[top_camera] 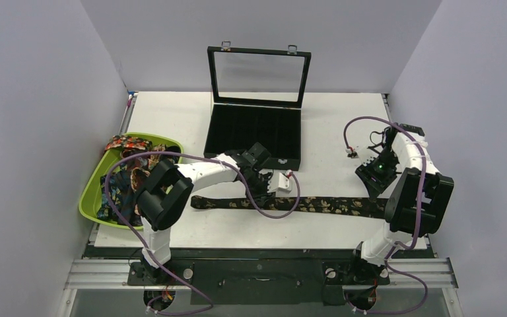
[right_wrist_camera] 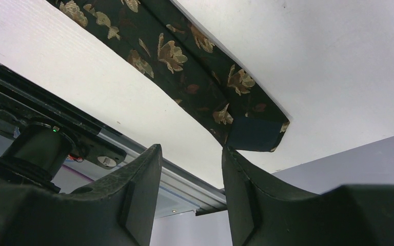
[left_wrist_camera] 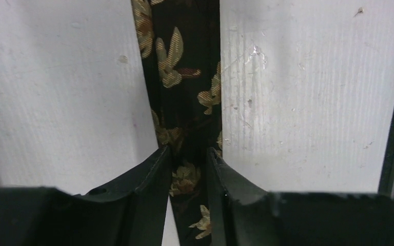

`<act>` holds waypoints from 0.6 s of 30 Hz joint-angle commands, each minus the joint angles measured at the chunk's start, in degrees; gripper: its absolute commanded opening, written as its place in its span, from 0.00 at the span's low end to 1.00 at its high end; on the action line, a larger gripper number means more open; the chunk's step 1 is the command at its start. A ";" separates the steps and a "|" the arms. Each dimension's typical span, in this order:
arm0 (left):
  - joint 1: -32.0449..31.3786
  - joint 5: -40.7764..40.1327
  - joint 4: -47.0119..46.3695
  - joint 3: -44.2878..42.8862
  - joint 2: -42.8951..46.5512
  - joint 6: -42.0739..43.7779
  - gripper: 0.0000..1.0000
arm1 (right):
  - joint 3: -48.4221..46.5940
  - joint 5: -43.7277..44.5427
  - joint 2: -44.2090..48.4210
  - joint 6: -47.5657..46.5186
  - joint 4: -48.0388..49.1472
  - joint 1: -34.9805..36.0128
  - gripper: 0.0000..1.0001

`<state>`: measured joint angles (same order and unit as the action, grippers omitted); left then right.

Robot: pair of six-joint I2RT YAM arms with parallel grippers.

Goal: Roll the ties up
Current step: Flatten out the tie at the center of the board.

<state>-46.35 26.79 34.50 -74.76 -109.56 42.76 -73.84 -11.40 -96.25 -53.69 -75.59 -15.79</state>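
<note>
A dark tie (top_camera: 330, 206) with tan-gold florals lies stretched flat along the near part of the white table. My left gripper (top_camera: 264, 181) is down on its middle. In the left wrist view the fingertips (left_wrist_camera: 164, 154) stand close together with the tie (left_wrist_camera: 184, 77) lying flat beneath the narrow gap of the left gripper (left_wrist_camera: 189, 151). My right gripper (top_camera: 374, 181) hovers open near the tie's wide right end. In the right wrist view that end (right_wrist_camera: 251, 130), its tip folded back to show dark lining, lies just beyond the right gripper (right_wrist_camera: 191, 148), which holds nothing.
A black display case (top_camera: 254, 132) with its glass lid raised stands behind the tie. A green tray (top_camera: 92, 198) at the left edge holds several more patterned ties (top_camera: 129, 165). Purple cables loop off both arms. The table's near edge and metal rail (right_wrist_camera: 133, 154) lie close under the right gripper.
</note>
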 commanded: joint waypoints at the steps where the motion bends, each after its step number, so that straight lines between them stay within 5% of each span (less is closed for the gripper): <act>1: -0.77 -0.30 1.57 0.73 -0.07 3.34 0.34 | 1.34 0.32 1.41 0.00 -0.33 0.56 0.43; 4: 0.22 -0.99 1.66 0.53 0.35 1.87 0.54 | 3.22 1.31 2.24 0.26 0.69 2.13 0.43; 12: 6.67 0.75 -4.47 5.19 12.38 -4.96 0.82 | 8.66 5.64 1.10 3.56 7.89 9.24 0.43; 14: 9.35 1.63 -6.91 7.43 16.30 -7.78 0.98 | 9.41 7.51 -0.65 3.81 9.84 10.43 0.43; 18: 15.63 3.10 -13.01 13.10 24.69 -15.49 0.97 | 9.06 12.15 -4.58 3.29 12.38 10.70 0.38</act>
<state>-35.62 26.98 29.61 -65.01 -93.65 35.51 -64.55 -5.85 -97.56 -50.81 -67.85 -4.97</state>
